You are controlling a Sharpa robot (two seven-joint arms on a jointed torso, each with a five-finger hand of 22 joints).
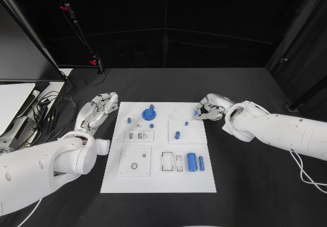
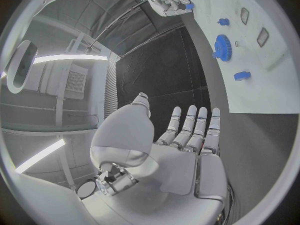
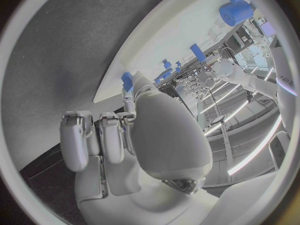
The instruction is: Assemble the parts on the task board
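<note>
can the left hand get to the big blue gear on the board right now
Probably yes. The left hand is held open and empty above the table beside the white board's left edge, and the blue gear sits close by, with only a small blue peg between them.

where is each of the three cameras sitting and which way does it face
Head view: on the robot's head, looking down at the task board; both arms show, left hand raised beside the board, right hand at its far corner.
Left wrist view: behind the left hand, facing the board's edge.
Right wrist view: behind the right hand, facing across the board.
All share the blue gear.
</note>
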